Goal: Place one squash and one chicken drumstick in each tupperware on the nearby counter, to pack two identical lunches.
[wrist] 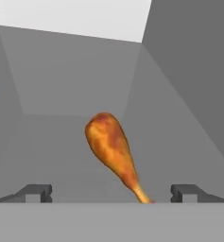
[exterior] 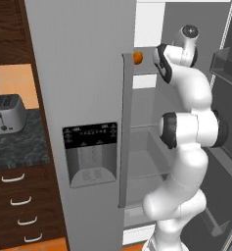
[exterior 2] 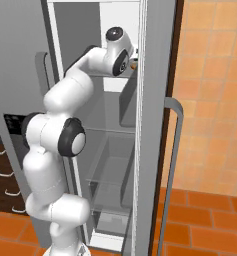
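Note:
A glossy orange-brown chicken drumstick (wrist: pixel 111 144) lies on a grey fridge shelf, bulbous end away from me and thin bone tip pointing toward my right fingertip (wrist: pixel 184 191). My gripper (wrist: pixel 111 193) is open, its tips spread wide on either side of the drumstick's near end, touching nothing. In the left base view an orange drumstick (exterior: pixel 137 58) peeks past the door edge, just ahead of my hand. The dark marbled counter (exterior: pixel 14 147) is at the far left. The squash and the tupperware are out of view.
My arm reaches into the upper shelf of an open fridge. The shut left door with its dispenser panel (exterior: pixel 90 154) and long handle (exterior: pixel 126 132) stands close on the left, the open right door (exterior 2: pixel 157 125) on the right. A toaster (exterior: pixel 5 113) sits on the counter above drawers (exterior: pixel 19 201).

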